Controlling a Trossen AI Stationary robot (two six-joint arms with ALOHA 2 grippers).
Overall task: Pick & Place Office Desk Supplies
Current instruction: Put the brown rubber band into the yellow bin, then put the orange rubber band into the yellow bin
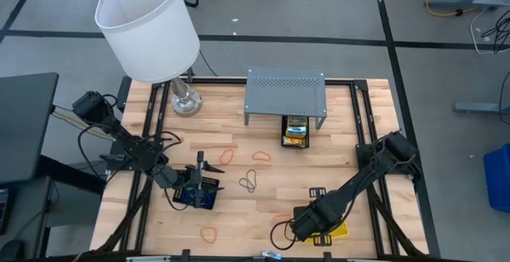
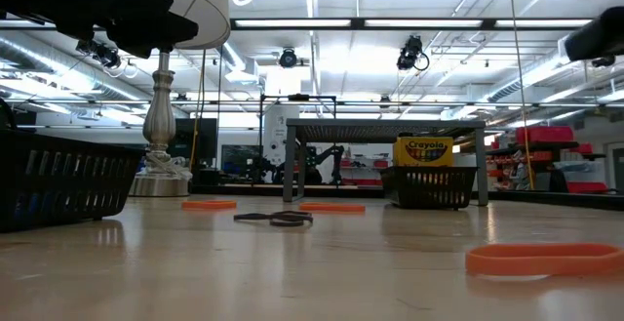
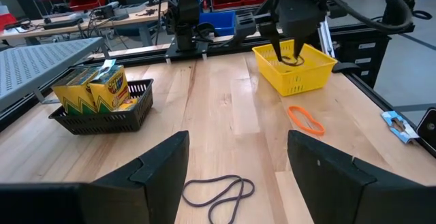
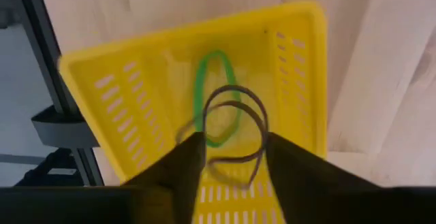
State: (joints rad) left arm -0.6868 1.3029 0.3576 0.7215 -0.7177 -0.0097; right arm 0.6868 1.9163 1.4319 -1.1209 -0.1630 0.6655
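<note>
My right gripper (image 4: 235, 166) is open, pointing down into a yellow tray (image 4: 136, 108) near the table's front right; the tray also shows in the high view (image 1: 336, 232). A green rubber band (image 4: 216, 94) is in the tray, and a dark rubber band (image 4: 238, 115) is just below and between the fingertips. My left gripper (image 3: 235, 163) is open and empty, held above a black mesh tray (image 1: 203, 198) at the front left. A dark band (image 3: 218, 190) lies on the table ahead of it. A second black mesh tray (image 3: 102, 115) holds yellow-and-green crayon boxes (image 3: 95, 88). My right gripper stands with a finger on either side of the dark rubber band's near end (image 4: 231, 163); I cannot tell whether the fingers touch it. The rest of the loop is in the air above the yellow tray's floor.
Orange bands lie on the table (image 1: 227, 157), (image 1: 261, 156), (image 1: 209, 234). The grey perforated shelf (image 1: 285, 95) stands at the back centre, with the crayon tray (image 1: 295, 132) at its front edge. A white-shaded lamp (image 1: 147, 27) stands at the back left.
</note>
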